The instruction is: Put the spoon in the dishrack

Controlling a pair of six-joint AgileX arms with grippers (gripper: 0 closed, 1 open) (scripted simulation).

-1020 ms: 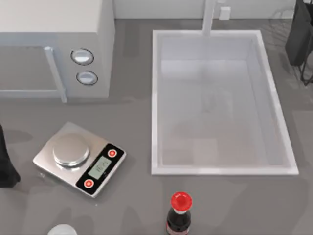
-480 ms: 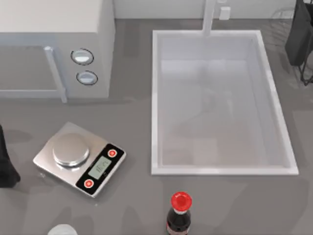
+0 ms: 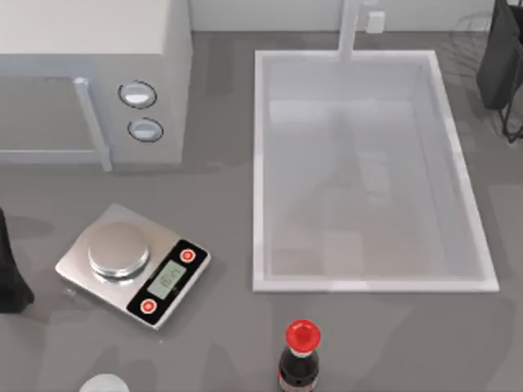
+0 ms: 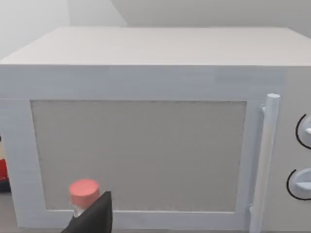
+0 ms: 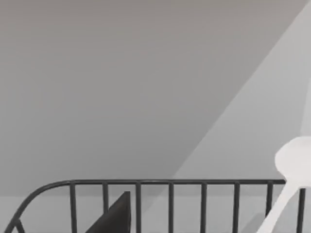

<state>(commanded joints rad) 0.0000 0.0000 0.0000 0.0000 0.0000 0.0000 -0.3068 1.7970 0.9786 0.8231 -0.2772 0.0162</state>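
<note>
No writing is legible. The spoon (image 5: 294, 167) stands just above the dishrack (image 5: 146, 183); whether either hand pinches anything I cannot tell.

- Microwave (image 3: 90, 73): far left of the table (image 3: 221, 343), its door handle (image 3: 92, 122) and two knobs (image 3: 137, 95) toward the near side.
- Kitchen scale (image 3: 132, 264): nearer than the microwave, on the left half.
- Sink (image 3: 372, 278): sunk into the table, right of the microwave and scale; faucet (image 3: 350, 28) behind its far rim.
- Bottle (image 3: 299, 359): at the near edge, just before the sink's near left corner.
- Dishrack (image 3: 502, 65): far right corner, right of the sink.
- Spoon (image 5: 291, 179): in the right wrist view, bowl above the dishrack's (image 5: 170, 194) top rail, handle crossing its bars.
- Left arm (image 3: 10, 269): at the left edge, beside the scale.
</note>
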